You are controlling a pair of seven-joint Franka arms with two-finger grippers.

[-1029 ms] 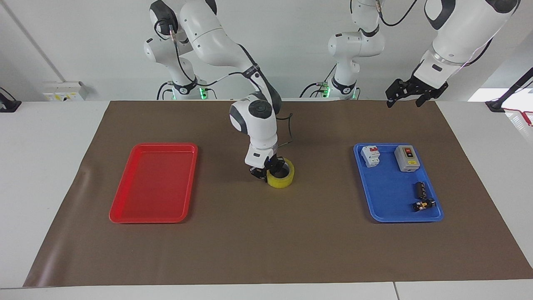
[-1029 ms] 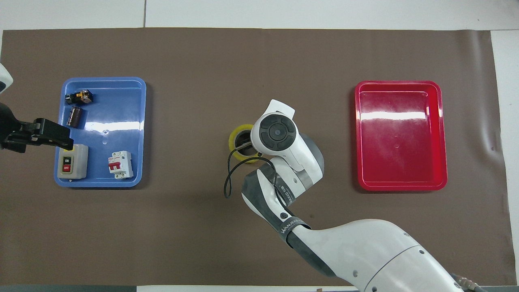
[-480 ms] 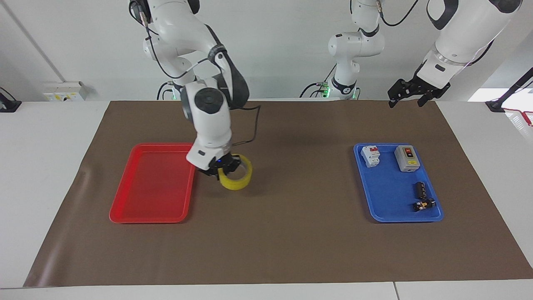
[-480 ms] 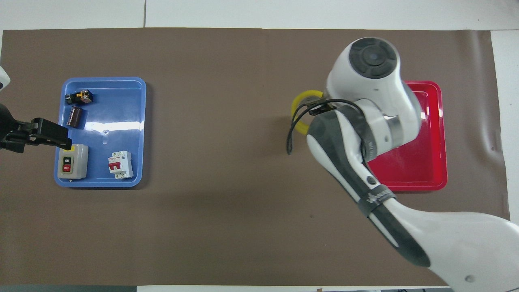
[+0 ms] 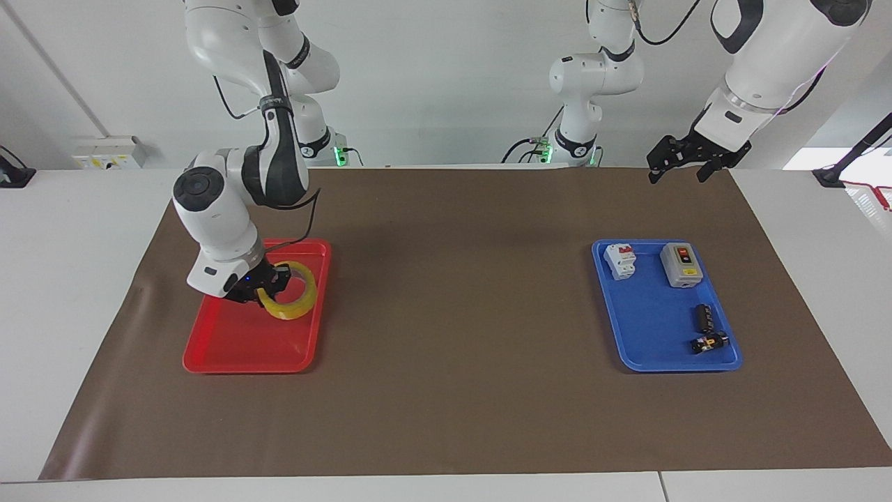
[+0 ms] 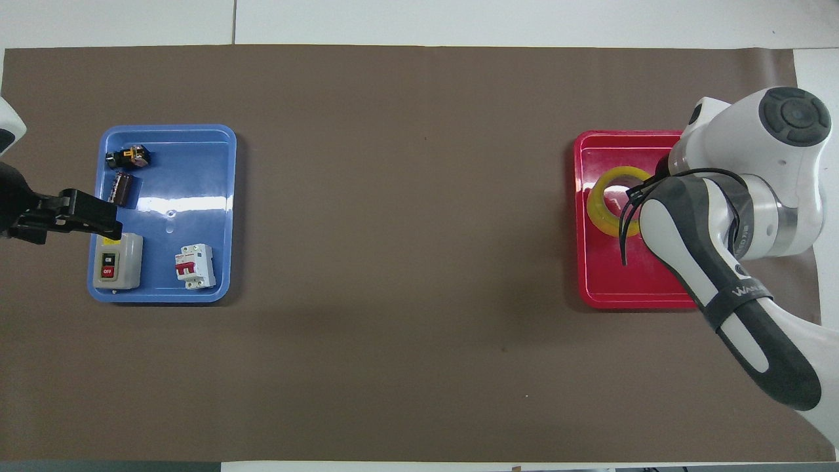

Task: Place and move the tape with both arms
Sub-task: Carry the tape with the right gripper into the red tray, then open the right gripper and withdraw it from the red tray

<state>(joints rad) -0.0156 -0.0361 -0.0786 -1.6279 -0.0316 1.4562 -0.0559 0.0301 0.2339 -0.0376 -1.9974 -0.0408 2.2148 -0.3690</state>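
The tape (image 5: 304, 301), a translucent yellow ring, hangs tilted low over the red tray (image 5: 237, 348), on the side of the tray toward the table's middle. My right gripper (image 5: 268, 286) is shut on the ring's rim. Whether the tape's lower edge touches the tray floor I cannot tell. In the overhead view the tape (image 6: 598, 208) shows over the red tray (image 6: 629, 292), and the right wrist hides the fingers. My left gripper (image 5: 679, 162) waits open and holds nothing, raised over the mat's edge by the blue tray (image 5: 648, 335); in the overhead view this left gripper (image 6: 98, 219) covers that tray's rim.
The blue tray (image 6: 196, 164) at the left arm's end holds a white breaker (image 5: 619, 260), a grey switch box (image 5: 681, 265), a black cylinder (image 5: 702, 317) and a small black-and-yellow part (image 5: 709, 342). A brown mat (image 5: 460, 390) covers the table.
My right arm has lifted the tape off the middle of the mat and swung it to over the red tray, tilting it on the way. The left gripper has barely moved.
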